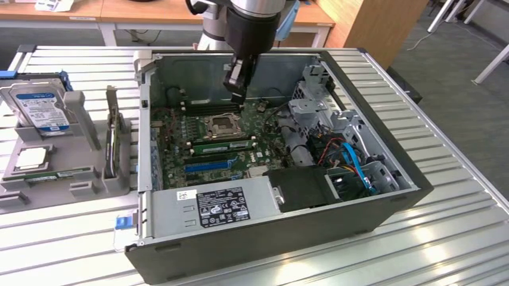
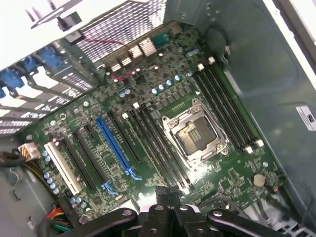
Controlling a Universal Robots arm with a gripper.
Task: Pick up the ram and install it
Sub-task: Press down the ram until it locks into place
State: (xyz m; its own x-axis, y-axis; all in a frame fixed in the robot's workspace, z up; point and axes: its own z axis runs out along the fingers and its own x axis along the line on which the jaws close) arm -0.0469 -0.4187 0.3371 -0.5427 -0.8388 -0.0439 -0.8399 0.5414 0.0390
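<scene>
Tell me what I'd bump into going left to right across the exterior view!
Hard drive → grey parts stand → computer case's left wall → empty processor socket → blue cable → bare metal table.

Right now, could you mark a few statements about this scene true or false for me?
1. The pincer hangs inside the open case, above the motherboard. True.
2. The pincer is wide open. False: it is shut.
3. The hard drive sits inside the case. False: it stands in a grey holder outside, on the exterior view's left.
4. The motherboard has a blue slot. True.
</scene>
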